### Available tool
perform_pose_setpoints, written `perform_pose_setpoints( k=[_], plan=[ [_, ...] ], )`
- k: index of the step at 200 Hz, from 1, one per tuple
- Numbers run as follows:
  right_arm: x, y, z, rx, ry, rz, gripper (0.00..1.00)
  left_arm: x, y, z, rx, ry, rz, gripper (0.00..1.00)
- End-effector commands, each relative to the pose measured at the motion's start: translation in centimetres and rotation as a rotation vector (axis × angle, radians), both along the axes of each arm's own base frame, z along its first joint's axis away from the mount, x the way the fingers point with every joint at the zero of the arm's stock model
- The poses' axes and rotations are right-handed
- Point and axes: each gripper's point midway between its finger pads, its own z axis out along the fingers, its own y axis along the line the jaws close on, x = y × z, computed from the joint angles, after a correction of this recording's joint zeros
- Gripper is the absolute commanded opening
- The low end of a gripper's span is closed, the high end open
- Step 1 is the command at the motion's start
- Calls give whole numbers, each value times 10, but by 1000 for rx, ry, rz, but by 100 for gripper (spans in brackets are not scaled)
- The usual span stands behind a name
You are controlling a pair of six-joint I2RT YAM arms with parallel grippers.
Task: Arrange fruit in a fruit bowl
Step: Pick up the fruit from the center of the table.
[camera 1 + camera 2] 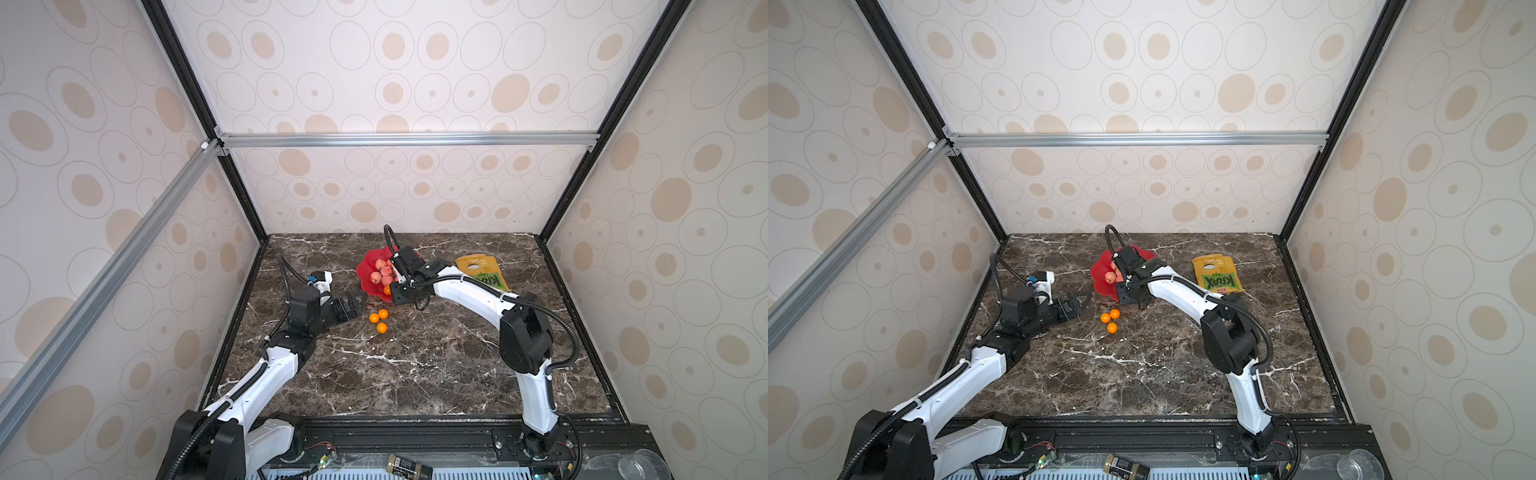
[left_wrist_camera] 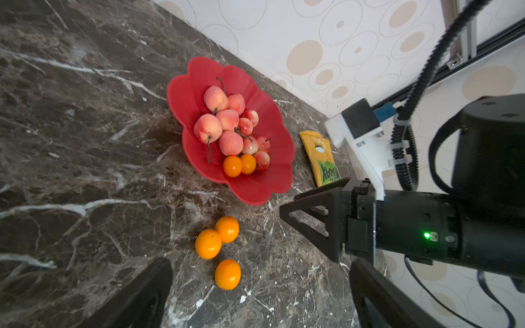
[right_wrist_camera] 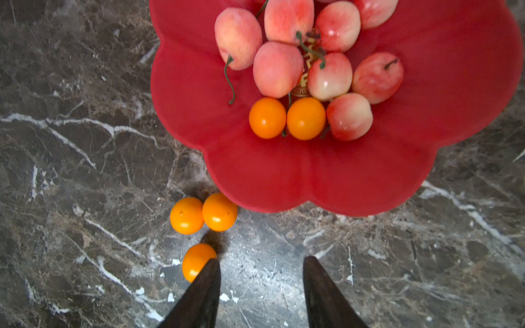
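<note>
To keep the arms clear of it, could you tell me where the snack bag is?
The snack bag lies flat on the table at the back right, apart from the bowl and on its right, in both top views.

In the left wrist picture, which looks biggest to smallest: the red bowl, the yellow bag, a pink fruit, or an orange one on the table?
1. red bowl
2. yellow bag, partly hidden
3. pink fruit and orange fruit: they look about alike. The orange one lies nearer the camera, so I won't rank them.
</note>
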Motion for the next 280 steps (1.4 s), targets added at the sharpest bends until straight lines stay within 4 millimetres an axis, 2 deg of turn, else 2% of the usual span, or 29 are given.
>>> perform_pose_setpoints(
  k=[1,56,122,179,280],
  plan=[
    [-11,5,15,40,-46,-18,50,-11,-2,-7,10,16,3,98],
    [-42,17,-7,73,2,-30,50,-37,-8,-32,-5,59,-15,98],
    [-50,36,-30,82,54,-19,53,-58,-15,-55,-9,100,-53,98],
    [-56,45,-49,81,103,-16,56,-60,-15,-62,-11,108,-49,98],
    [-59,58,-58,88,130,0,55,-60,-15,-63,-5,109,-50,98]
  ],
)
